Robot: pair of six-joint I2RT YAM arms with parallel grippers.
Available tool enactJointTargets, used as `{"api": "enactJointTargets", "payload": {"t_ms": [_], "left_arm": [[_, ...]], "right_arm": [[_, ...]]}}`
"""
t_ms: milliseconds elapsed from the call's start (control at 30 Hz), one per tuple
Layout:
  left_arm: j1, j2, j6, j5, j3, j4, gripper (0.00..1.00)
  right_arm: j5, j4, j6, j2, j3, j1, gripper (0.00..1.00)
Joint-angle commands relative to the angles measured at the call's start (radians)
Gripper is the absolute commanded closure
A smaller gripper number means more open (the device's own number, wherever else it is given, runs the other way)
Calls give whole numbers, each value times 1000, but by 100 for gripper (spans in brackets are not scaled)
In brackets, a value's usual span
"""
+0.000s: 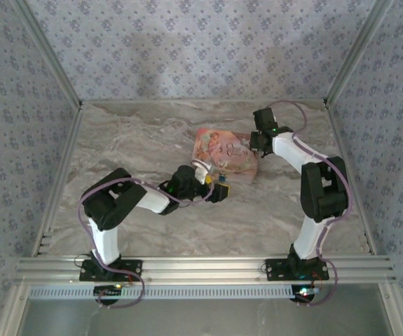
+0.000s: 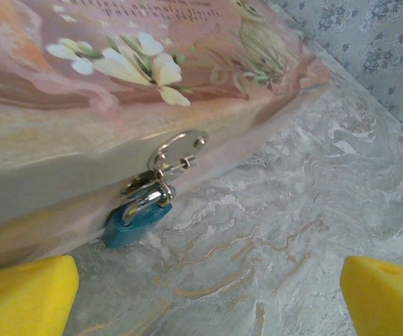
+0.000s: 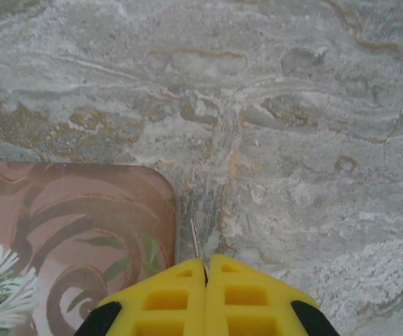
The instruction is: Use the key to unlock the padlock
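Note:
The tiny blue padlock (image 2: 134, 220) hangs by its metal shackle from the silver hasp (image 2: 176, 152) on the front of the pink illustrated box (image 1: 223, 150). It rests against the marble table. My left gripper (image 2: 208, 304) is open, its yellow fingers (image 2: 22, 294) spread wide and short of the padlock, touching nothing. My right gripper (image 3: 206, 264) is shut on the key (image 3: 195, 239), a thin grey sliver poking out between its yellow tips. It hovers over the table just beside the box's corner (image 3: 82, 224), at the box's right end (image 1: 257, 145).
The box lies in the middle of the marble table (image 1: 138, 133), between the two arms. Patterned walls (image 1: 201, 49) close in the back and both sides. A metal rail (image 1: 201, 267) runs along the near edge.

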Motion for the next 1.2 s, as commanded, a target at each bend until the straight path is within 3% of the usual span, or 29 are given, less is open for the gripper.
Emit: {"api": "enactJointTargets", "payload": {"t_ms": [0, 333, 533, 700, 1167], "left_arm": [[-4, 26, -25, 59, 29, 17, 4], [9, 45, -92, 99, 28, 119, 5], [2, -57, -34, -93, -55, 70, 6], [1, -111, -7, -188, -108, 44, 5], [-19, 19, 43, -86, 15, 33, 5]], "right_arm": [[-33, -7, 21, 34, 6, 28, 100], [-73, 12, 36, 13, -11, 42, 100], [-68, 13, 37, 17, -6, 44, 100], [-72, 21, 43, 22, -7, 49, 100], [-84, 19, 46, 37, 8, 75, 100]]}}
